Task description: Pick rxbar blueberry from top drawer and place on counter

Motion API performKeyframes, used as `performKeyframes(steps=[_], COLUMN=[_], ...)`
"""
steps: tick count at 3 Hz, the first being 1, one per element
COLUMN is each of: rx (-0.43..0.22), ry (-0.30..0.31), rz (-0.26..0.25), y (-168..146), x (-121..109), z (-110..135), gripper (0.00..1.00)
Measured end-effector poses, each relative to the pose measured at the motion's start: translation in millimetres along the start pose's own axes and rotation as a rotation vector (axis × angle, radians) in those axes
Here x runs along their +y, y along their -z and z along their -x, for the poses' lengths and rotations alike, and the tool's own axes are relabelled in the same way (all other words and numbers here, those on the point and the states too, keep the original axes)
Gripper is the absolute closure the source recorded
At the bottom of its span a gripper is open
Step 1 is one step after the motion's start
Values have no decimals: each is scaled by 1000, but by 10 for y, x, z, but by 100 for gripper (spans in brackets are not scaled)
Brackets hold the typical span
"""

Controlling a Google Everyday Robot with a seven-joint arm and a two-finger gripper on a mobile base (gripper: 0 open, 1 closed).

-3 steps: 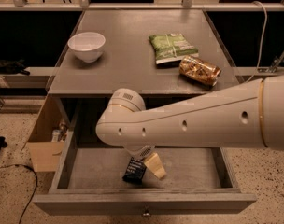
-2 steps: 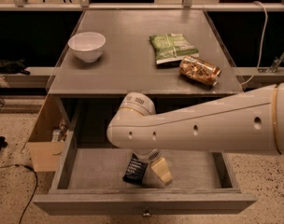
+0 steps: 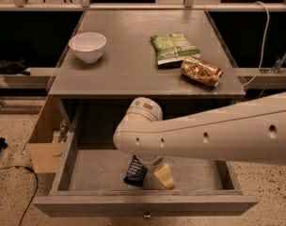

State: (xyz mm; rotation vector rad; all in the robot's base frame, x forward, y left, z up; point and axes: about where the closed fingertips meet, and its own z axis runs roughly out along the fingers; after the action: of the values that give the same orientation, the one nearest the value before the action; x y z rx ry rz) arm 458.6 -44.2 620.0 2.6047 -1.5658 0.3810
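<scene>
The rxbar blueberry (image 3: 135,171), a small dark wrapper with pale text, lies on the floor of the open top drawer (image 3: 100,171), near its front middle. My gripper (image 3: 158,174) is down inside the drawer, right beside the bar on its right. My large white arm crosses the view from the right and hides part of the drawer floor and the gripper's upper part. The grey counter (image 3: 129,55) is the cabinet top above the drawer.
On the counter stand a white bowl (image 3: 87,46) at the left, a green snack bag (image 3: 173,48) and a golden-brown packet (image 3: 201,71) at the right. An open cardboard box (image 3: 46,142) sits on the floor left of the cabinet.
My arm has shifted to the right and a little lower in the drawer. The bar has stayed in about the same place.
</scene>
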Motion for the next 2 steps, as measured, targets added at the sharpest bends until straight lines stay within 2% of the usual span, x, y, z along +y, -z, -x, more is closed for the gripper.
performKeyframes(steps=[1, 2], rx=[-83, -126], ry=[-67, -112], rz=[12, 14], y=[49, 111], x=[-231, -445], z=[-48, -95], gripper=[0, 0])
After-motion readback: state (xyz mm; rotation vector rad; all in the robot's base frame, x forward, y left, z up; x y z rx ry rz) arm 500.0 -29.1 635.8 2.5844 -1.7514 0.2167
